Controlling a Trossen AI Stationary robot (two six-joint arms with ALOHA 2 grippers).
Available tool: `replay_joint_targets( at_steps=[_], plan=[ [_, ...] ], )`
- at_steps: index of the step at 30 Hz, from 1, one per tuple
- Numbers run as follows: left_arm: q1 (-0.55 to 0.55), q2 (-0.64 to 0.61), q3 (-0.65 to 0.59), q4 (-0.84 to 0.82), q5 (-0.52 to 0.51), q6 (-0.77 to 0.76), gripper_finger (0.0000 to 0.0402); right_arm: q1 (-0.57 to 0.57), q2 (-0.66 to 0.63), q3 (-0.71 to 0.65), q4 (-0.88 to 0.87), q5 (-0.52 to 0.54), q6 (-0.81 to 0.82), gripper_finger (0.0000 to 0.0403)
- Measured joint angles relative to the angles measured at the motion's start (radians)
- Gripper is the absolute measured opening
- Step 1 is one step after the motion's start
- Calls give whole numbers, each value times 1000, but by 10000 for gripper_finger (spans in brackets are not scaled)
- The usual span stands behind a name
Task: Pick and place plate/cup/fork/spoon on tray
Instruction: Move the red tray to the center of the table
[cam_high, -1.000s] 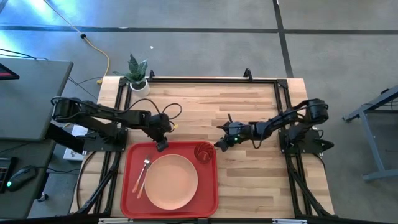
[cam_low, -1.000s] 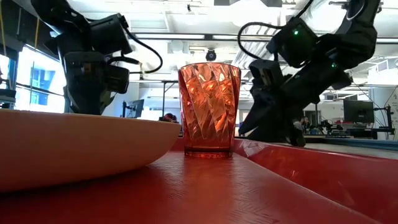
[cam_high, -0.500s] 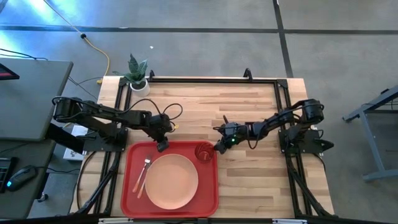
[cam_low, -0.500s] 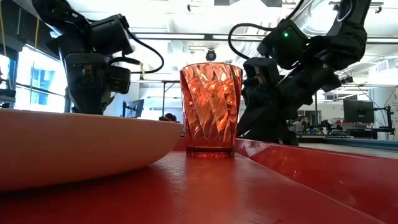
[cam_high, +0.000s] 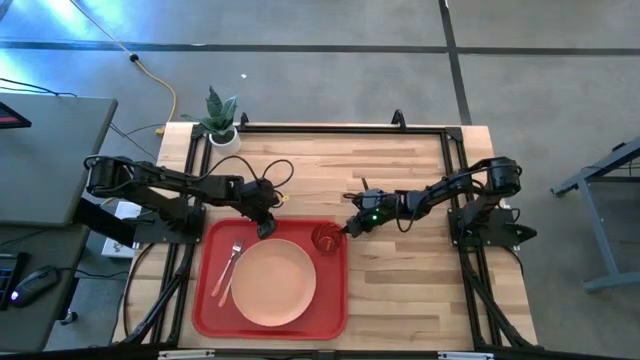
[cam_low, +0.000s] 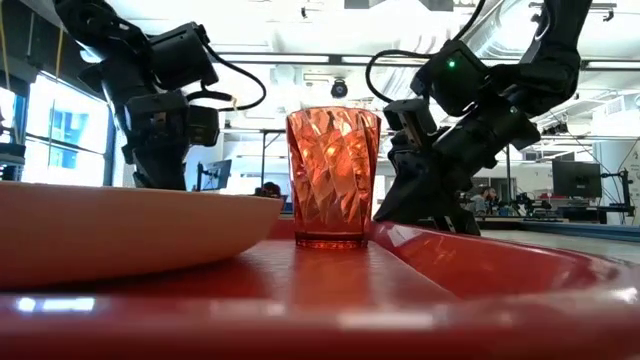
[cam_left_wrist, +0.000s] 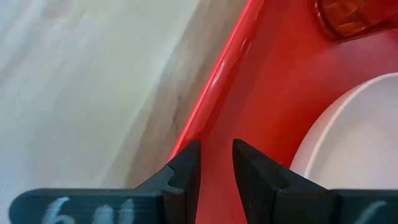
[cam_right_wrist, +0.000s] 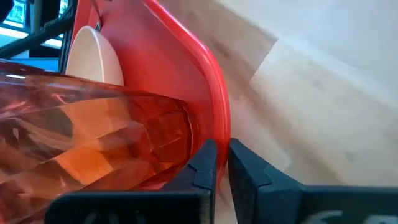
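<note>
A: From above first. Poses?
B: Left arm (cam_high: 170, 185) stretched low across the desk (cam_high: 400, 290), left jaws down at the far rim of the tray (cam_high: 212, 310). Right arm (cam_high: 450, 190) reaching in the same way, right jaws at the far right corner of that rim.
A: And the load?
B: Plate (cam_high: 275, 283) in the middle of the tray, cup (cam_high: 326, 238) upright at the far right corner, fork (cam_high: 233, 260) and spoon (cam_high: 221, 285) side by side along the left.
A: From desk height?
B: Cup (cam_low: 333, 178) standing on the tray (cam_low: 470, 270), plate (cam_low: 120, 235) to its left. Left jaws angled down behind the plate, tips hidden; right jaws sloping down beside the cup.
A: Left wrist?
B: Left jaws closed to a narrow gap, over the tray (cam_left_wrist: 249, 93) just inside its rim. Plate (cam_left_wrist: 354, 137) and cup (cam_left_wrist: 354, 15) beyond, bare desk (cam_left_wrist: 81, 81) outside.
A: Right wrist?
B: Right jaws nearly together, clamped on the rim of the tray (cam_right_wrist: 211, 87), just beside the cup (cam_right_wrist: 81, 137). Plate (cam_right_wrist: 93, 56) farther off, desk (cam_right_wrist: 323, 93) outside.
A: Any writing?
B: Only pale marks on the left jaws' bar, too blurred to read.
</note>
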Motion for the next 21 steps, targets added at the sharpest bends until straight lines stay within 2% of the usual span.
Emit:
replay_joint_targets(
  at_steps=[13, 21],
  plan=[
    [49, -1, 0, 15, 11, 2, 82, -112, -4, 1, -63, -63, -48, 19],
    [49, -1, 0, 5, 14, 2, 82, -195, -57, -4, -150, -47, -103, 19]
  ],
)
